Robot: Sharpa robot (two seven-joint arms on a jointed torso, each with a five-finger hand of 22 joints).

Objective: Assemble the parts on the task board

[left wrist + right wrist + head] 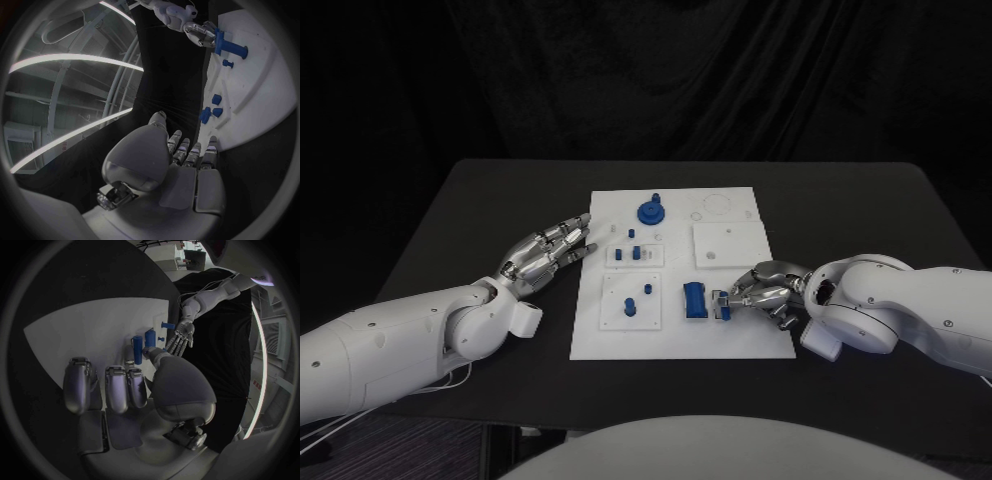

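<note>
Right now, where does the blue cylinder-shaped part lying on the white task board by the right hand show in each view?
Head view: blue cylinder-shaped part lies beside the right hand.
Left wrist view: far across the white task board, part at that hand.
Right wrist view: part past the fingertips.
Shared landmark: the task board.

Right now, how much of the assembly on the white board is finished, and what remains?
Some small blue pieces already stand in the white board, and a round blue part sits near its far edge. The right hand touches a small piece beside the blue cylinder, which lies loose. The left hand rests open beside the board.
</note>
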